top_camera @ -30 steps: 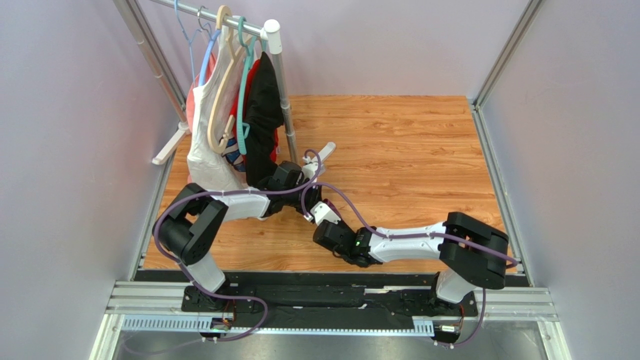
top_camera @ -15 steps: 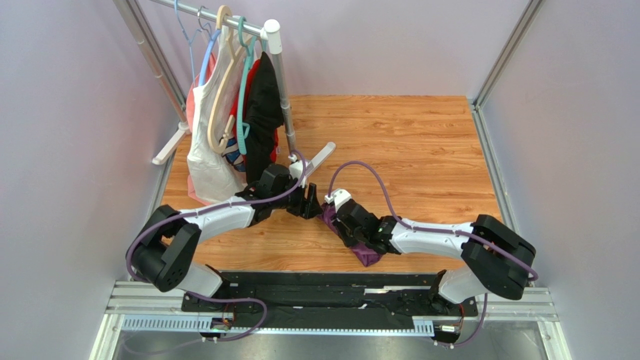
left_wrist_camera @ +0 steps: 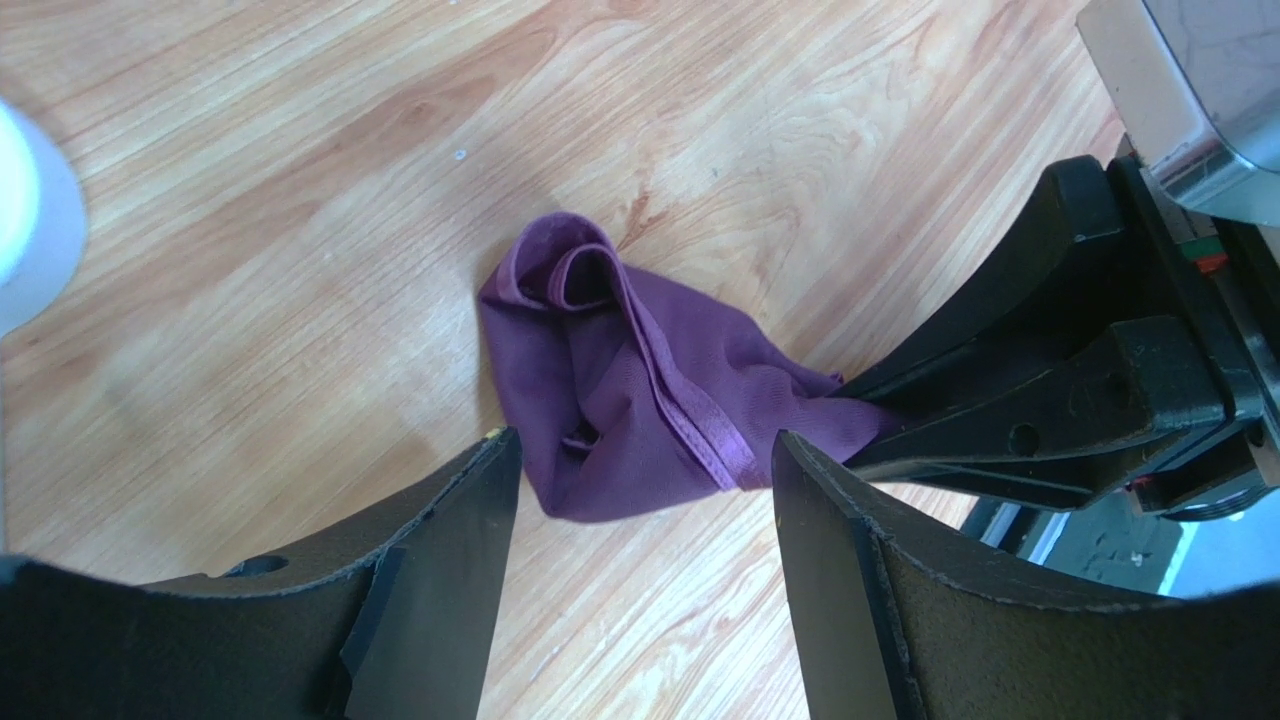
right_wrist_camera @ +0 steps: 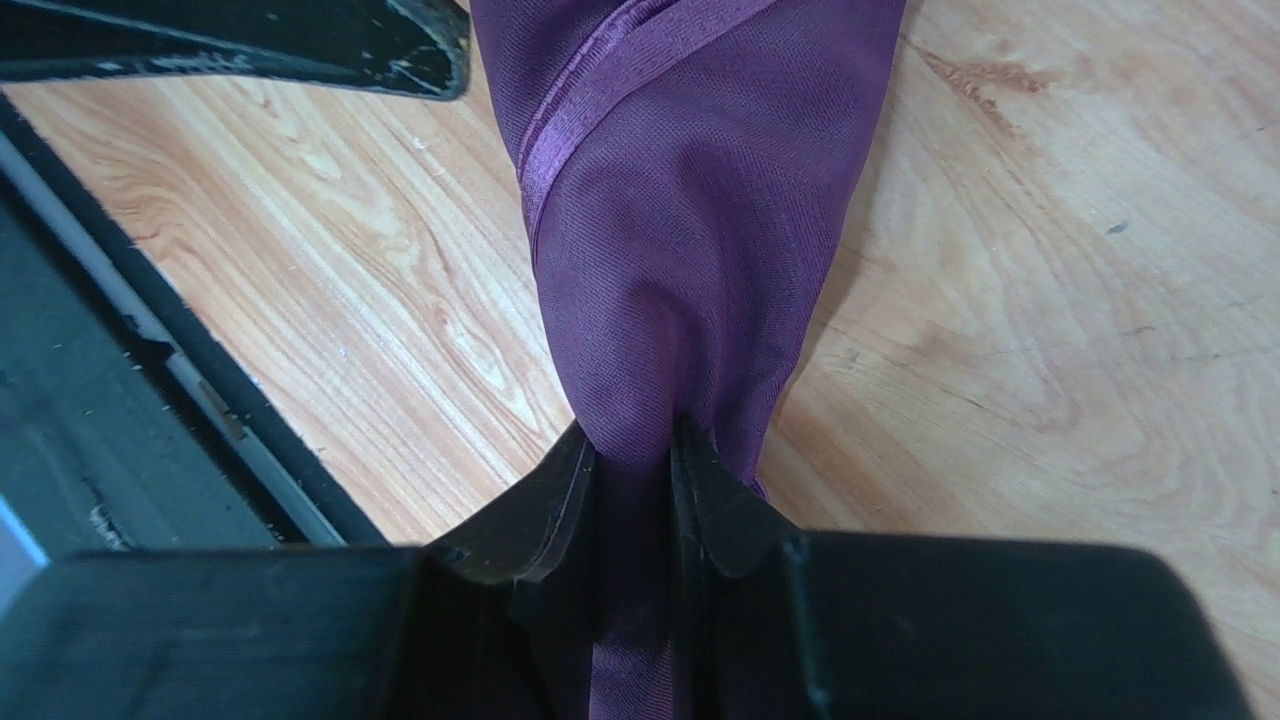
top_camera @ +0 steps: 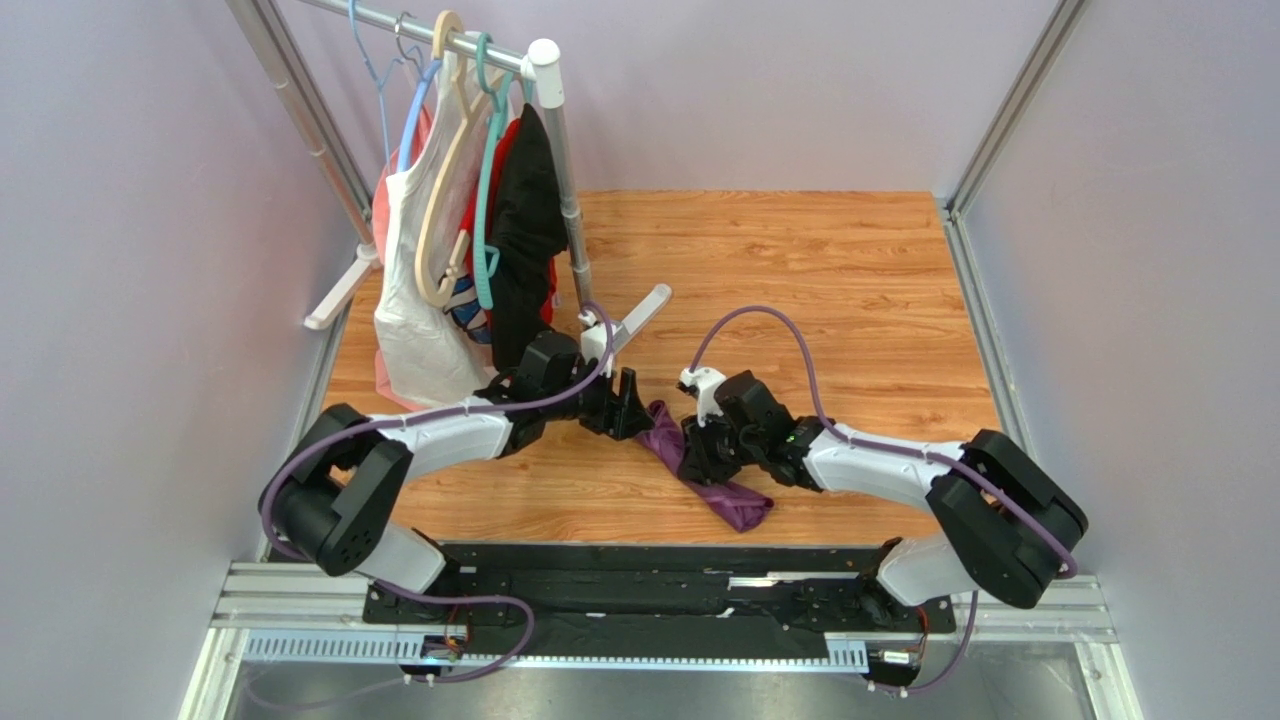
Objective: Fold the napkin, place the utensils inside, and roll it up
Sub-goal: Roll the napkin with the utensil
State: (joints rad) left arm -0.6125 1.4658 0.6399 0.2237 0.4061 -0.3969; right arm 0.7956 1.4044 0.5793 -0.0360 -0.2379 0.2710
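Napkin (top_camera: 732, 503) lies bunched into a long, narrow rope on the wooden table (top_camera: 842, 300), toward its six o'clock edge, between the two arms. Seen from overhead, its long axis runs from ten o'clock to four o'clock. The ten o'clock end sits just beside the left gripper (top_camera: 627, 411), and the four o'clock end spreads a little near the table's front edge. The cloth is plain purple, thin, faintly shiny and creased, with a stitched hem twisting along it. The right gripper (top_camera: 703, 450) is clamped on it partway along, fabric pinched between its fingers (right_wrist_camera: 526, 525). The left gripper's jaws stand apart, straddling the crumpled end and holding nothing.
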